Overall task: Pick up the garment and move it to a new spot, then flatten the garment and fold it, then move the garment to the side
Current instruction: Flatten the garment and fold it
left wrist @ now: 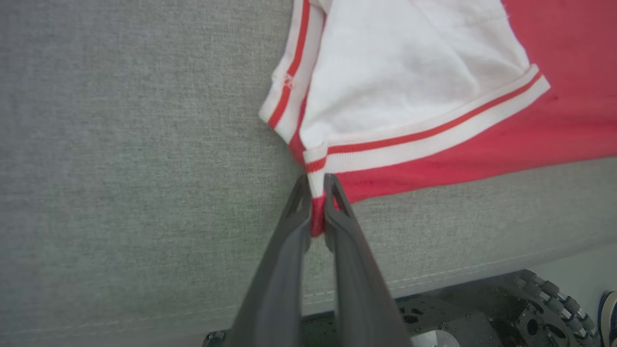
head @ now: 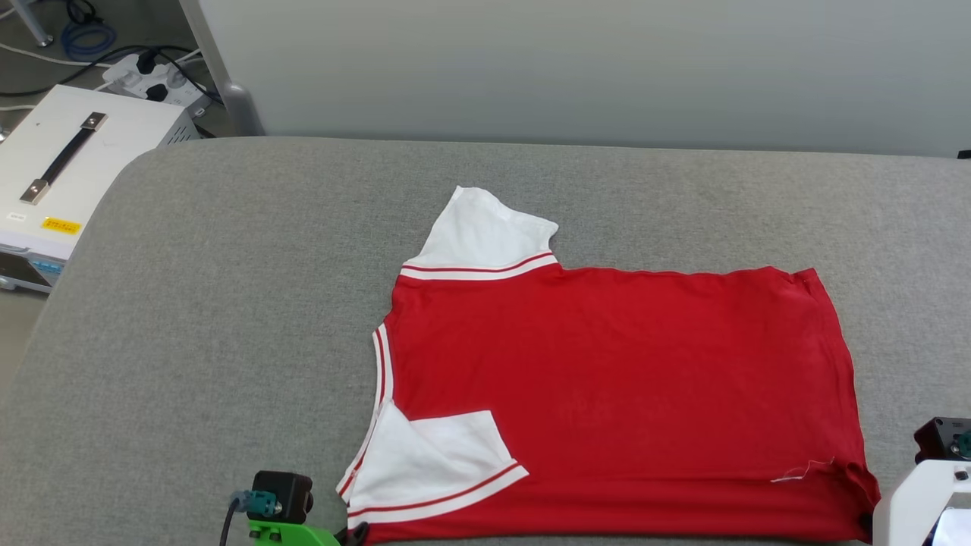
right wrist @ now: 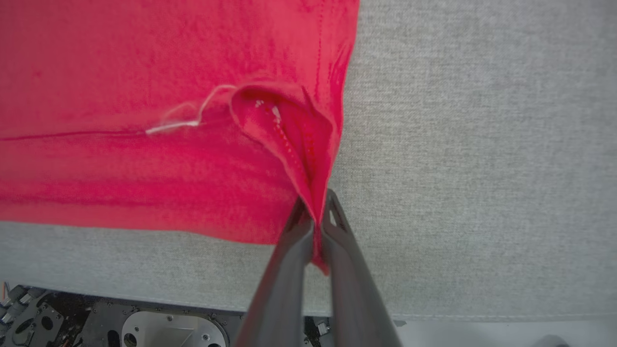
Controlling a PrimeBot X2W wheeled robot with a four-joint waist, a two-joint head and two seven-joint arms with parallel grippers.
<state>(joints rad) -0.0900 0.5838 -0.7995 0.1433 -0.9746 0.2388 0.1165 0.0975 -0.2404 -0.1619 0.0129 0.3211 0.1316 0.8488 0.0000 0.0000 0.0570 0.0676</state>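
The garment (head: 607,387) is a red T-shirt with white striped-trim sleeves, lying spread on the grey padded table (head: 212,326), plain red side up. One white sleeve (head: 485,231) points to the far side; the near sleeve (head: 432,455) is folded over onto the red body. My left gripper (left wrist: 315,193) is shut on the garment's near left corner (left wrist: 317,217), at the striped trim. My right gripper (right wrist: 315,207) is shut on the near right corner (right wrist: 308,159), where the red hem bunches up into a fold. A loose white thread (right wrist: 188,118) lies beside that fold.
A white equipment box (head: 68,174) with a black handle stands on the floor at the far left, next to a power strip (head: 155,80) and cables. A pale wall panel (head: 576,68) runs behind the table. The robot's base (right wrist: 168,327) shows below the table's near edge.
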